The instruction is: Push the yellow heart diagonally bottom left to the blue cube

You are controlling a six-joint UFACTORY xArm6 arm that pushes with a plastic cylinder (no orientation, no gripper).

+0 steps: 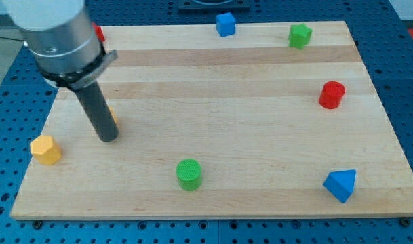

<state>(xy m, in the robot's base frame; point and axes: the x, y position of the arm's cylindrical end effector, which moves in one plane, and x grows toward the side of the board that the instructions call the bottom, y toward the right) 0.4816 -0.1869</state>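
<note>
Just right of the yellow block (45, 150), my tip (108, 137) is moving, holding nothing.

I am looking at a robotics lab bench. A pale wooden board (213, 81) is serving as the surface, lying on a blue metal base (3, 102) drilled with a regular grid of holes, the kind used for test fixtures. Small coloured toy blocks are sitting scattered around my arm's grey housing (57, 34).

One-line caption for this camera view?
My tip is moving, right of the yellow block, far from the blue cube.
</note>
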